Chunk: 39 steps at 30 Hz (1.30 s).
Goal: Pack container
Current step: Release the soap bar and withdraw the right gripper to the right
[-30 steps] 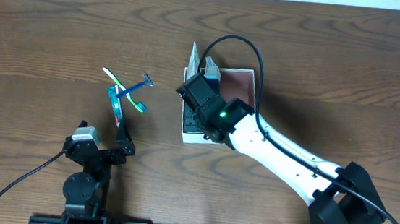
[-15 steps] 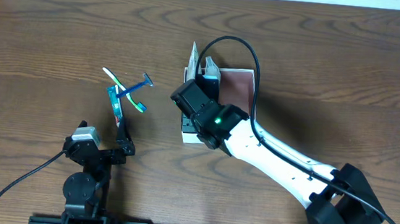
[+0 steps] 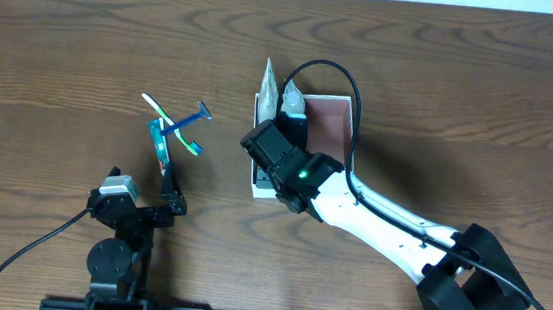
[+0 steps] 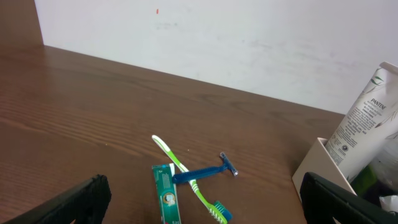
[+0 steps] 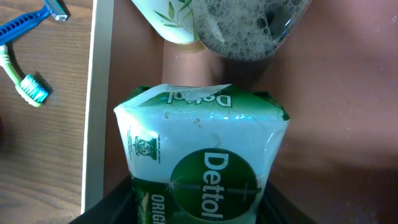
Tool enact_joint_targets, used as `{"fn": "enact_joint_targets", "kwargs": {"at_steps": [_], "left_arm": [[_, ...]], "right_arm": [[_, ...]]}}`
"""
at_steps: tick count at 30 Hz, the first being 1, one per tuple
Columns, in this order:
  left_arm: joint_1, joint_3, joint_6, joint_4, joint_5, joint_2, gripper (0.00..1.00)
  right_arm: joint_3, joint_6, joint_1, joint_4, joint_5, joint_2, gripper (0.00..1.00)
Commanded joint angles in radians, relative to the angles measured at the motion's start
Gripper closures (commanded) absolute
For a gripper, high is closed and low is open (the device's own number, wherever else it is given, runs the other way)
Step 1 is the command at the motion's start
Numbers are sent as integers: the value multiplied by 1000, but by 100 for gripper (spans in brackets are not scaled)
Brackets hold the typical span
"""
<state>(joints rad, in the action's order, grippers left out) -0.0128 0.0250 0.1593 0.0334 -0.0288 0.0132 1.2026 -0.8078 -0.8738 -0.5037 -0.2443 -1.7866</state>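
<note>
Container (image 3: 329,125) mid-table, soap pack gripped inside it

Right pincer (image 5: 196,210) is drawn narrow on a Dettol soap pack (image 5: 202,155), pressing its two long sides; the pack is glossy plastic wrap, white at the top and green lower down, crinkled at its sealed end, and it lies low inside the container near the left wall. Past that sealed end stands a clear bottle (image 5: 249,25) with grey foam clinging inside; at the container's far left corner a white Pantene tube (image 4: 367,124) leans upright, taller than the wall. The container is square and shallow, with thin white cardboard walls round a smooth pinkish-brown floor; it sits just right of the table's middle, under the right arm, and the right part of its floor is bare. Well apart to its left, on the dark wood-grain table (image 3: 65,46), lie a slim green-and-white toothbrush (image 4: 174,159), a blue plastic razor (image 4: 208,172) crossing it, and a flat green toothpaste tube (image 4: 165,199) just beside the brush; the left pincer (image 4: 205,190), back near the table's front edge, faces these with jaws spread wide, holding nothing.
</note>
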Motion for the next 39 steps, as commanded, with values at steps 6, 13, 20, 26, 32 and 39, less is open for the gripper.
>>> {"fn": "enact_joint_targets", "kwargs": {"at_steps": [6,13,20,26,32,39], "left_arm": [[6,-21,-9,37,-8,-1,2],[6,-21,-9,37,-8,-1,2],[6,-21,-9,37,-8,-1,2],[6,-21,-9,37,-8,-1,2],[6,-21,-9,37,-8,-1,2],[6,-21,-9,37,-8,-1,2]], "right_arm": [[-8,-18,-18,17,-29,17,62],[-8,-18,-18,17,-28,17,56],[-8,-18,-18,17,-27,17,52],[-8,-18,-18,18,-17,17,48],[-8,-18,-18,18,-18,17,47],[-8,-14,-18,18,-17,18,48]]}}
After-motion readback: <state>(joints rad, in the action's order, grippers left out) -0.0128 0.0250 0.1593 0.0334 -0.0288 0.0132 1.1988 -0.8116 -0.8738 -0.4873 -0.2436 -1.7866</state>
